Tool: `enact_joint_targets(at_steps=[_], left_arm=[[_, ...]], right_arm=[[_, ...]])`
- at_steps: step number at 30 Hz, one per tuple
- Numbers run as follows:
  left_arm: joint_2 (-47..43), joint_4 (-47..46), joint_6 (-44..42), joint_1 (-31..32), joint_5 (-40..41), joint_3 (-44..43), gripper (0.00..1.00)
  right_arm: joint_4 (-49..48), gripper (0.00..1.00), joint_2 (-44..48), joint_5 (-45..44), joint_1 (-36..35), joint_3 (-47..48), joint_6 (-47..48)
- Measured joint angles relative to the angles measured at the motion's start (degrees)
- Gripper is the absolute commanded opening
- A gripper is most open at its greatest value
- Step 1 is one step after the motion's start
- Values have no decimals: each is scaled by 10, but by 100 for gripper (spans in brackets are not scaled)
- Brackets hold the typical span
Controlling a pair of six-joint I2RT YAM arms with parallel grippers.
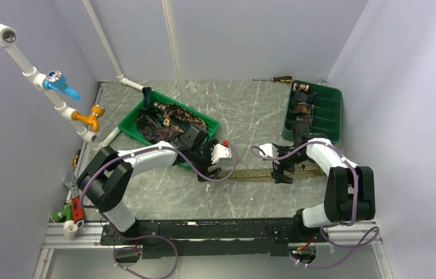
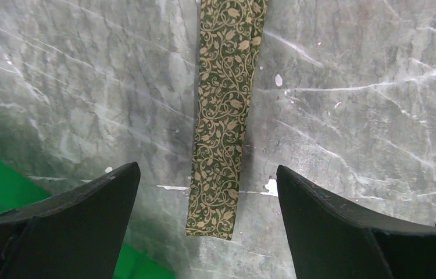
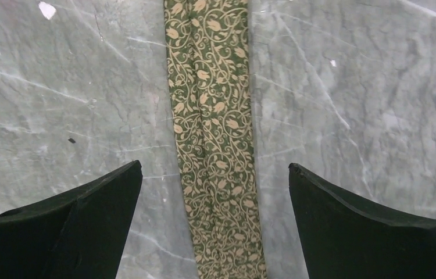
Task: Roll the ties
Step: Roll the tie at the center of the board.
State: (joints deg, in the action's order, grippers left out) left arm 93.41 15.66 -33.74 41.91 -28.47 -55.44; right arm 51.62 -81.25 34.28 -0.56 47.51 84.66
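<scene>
Olive-green vine-patterned tie (image 1: 250,173) lay flat as strip on marble table (image 1: 245,110), between both arms. Left gripper (image 1: 211,172) sat over one end, jaws wide, nothing held. Right gripper (image 1: 281,173) sat over farther stretch, jaws wide, empty. Loose ties (image 1: 166,119) heaped in left green tray (image 1: 127,125). Right tray (image 1: 332,116) held dark lumps (image 1: 303,107), possibly coils; too small to confirm.

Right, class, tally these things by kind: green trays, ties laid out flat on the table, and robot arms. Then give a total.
Green trays: 2
Tie laid flat: 1
Robot arms: 2
Total: 5
</scene>
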Motion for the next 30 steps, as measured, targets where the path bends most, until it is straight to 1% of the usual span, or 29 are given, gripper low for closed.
enact_joint_targets(at_steps=[4, 7, 12, 15, 19, 23, 28, 29, 30], left_arm=[[9, 8, -1, 3, 4, -1, 90], [8, 9, 0, 4, 4, -1, 85], [8, 9, 8, 4, 14, 0, 76], [-1, 3, 20, 0, 14, 14, 72], [-25, 0, 30, -4, 14, 35, 69], [-32, -4, 35, -7, 14, 37, 65], [-33, -3, 43, -9, 14, 37, 62], [-34, -3, 44, -10, 14, 37, 63], [-35, -3, 44, -10, 14, 37, 65]], right_arm=[[-41, 94, -15, -26, -17, -30, 11], [-69, 90, -33, -43, -20, -41, 12], [-78, 75, -42, -43, -24, -40, -3], [-83, 62, -41, -42, -26, -41, -10], [-105, 53, -21, -40, -29, -59, -11], [-134, 48, 5, -43, -36, -81, -10], [-193, 43, 40, -55, -47, -115, 2], [-199, 44, 44, -57, -48, -119, 5], [-204, 46, 46, -58, -49, -121, 8]])
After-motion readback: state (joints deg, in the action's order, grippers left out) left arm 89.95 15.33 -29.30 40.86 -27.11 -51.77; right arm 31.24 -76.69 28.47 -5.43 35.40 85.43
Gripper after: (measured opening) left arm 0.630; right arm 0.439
